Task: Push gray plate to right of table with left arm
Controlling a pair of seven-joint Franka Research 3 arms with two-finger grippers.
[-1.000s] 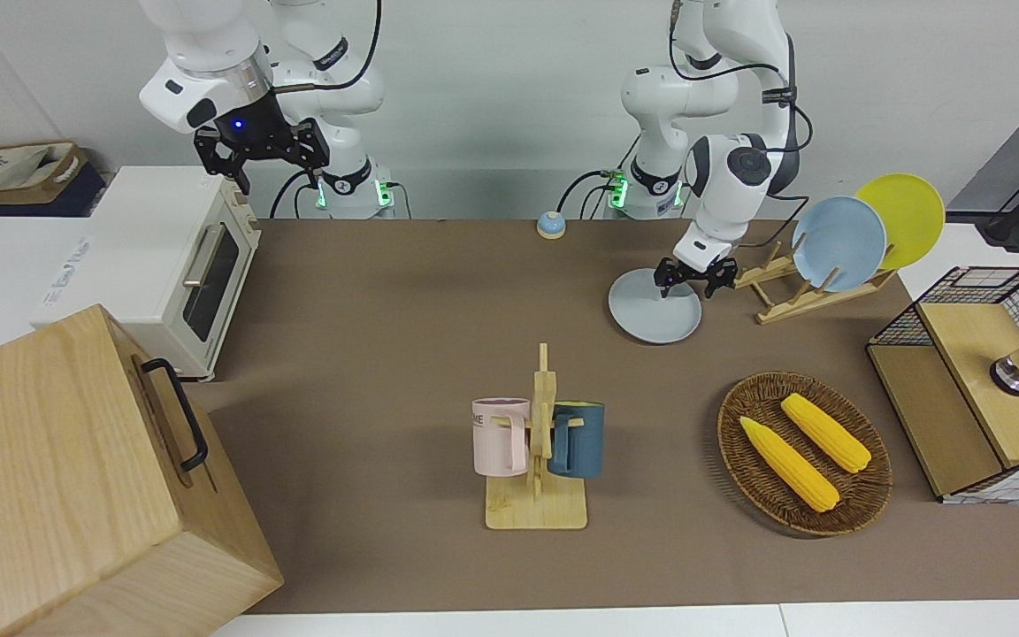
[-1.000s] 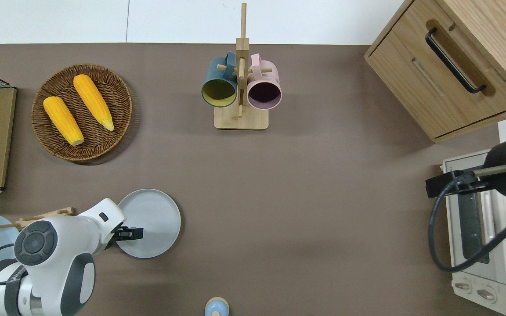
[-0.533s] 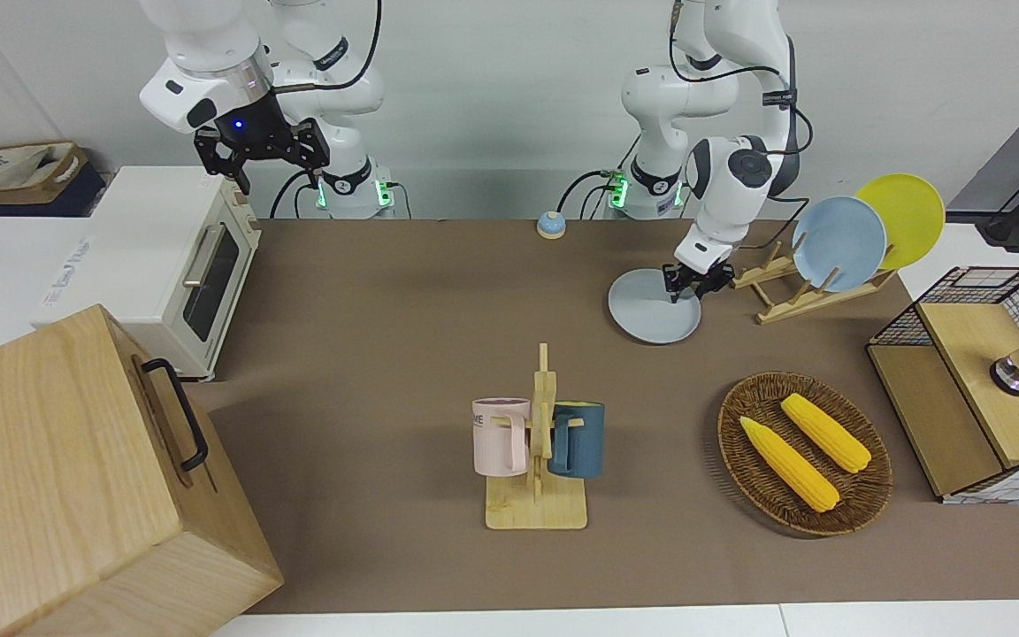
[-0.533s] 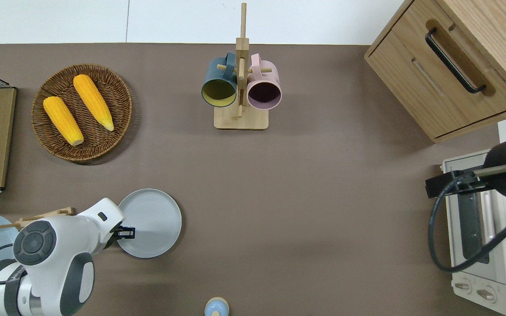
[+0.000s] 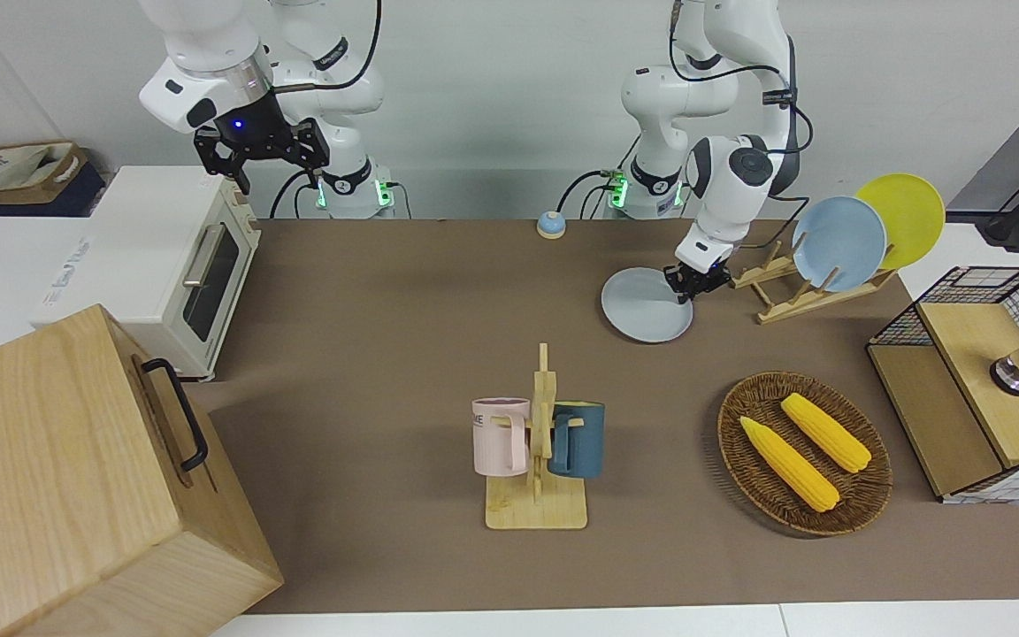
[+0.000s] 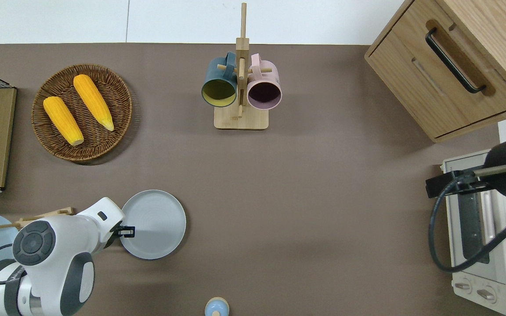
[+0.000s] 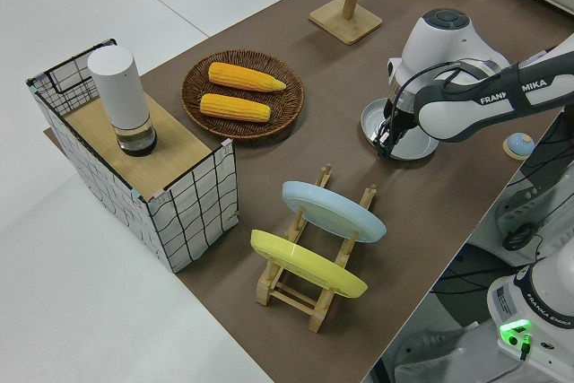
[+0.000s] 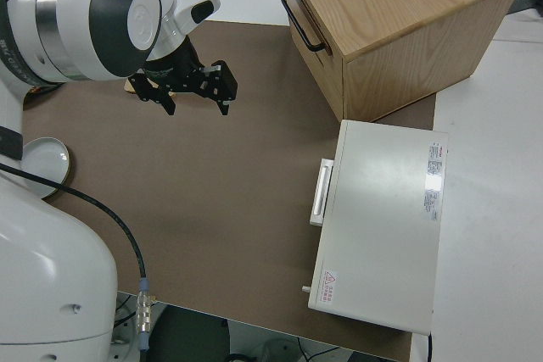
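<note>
The gray plate (image 5: 642, 308) (image 6: 156, 221) (image 7: 369, 119) lies flat on the brown table (image 5: 403, 301) (image 6: 305, 193), close to the robots and toward the left arm's end. My left gripper (image 5: 689, 285) (image 6: 126, 231) (image 7: 386, 143) is down at the plate's rim, on the side that faces the plate rack, nearly shut and closing on the edge. The left arm's wrist hides part of the plate in the left side view. My right gripper (image 5: 279, 175) (image 8: 197, 108) is parked and open.
A wooden rack (image 5: 792, 296) with a light-blue plate (image 5: 838, 243) and a yellow plate (image 5: 903, 217) stands beside the left gripper. A wicker basket (image 5: 868, 495) with two corn cobs, a mug tree (image 5: 540, 442), a small bell (image 5: 550, 225), a toaster oven (image 5: 164, 265) and a wooden cabinet (image 5: 76, 478) are also on the table.
The left gripper stayed at the gray plate's rim and went from open to nearly shut. The plate then slid a little toward the right arm's end. The right arm stayed still.
</note>
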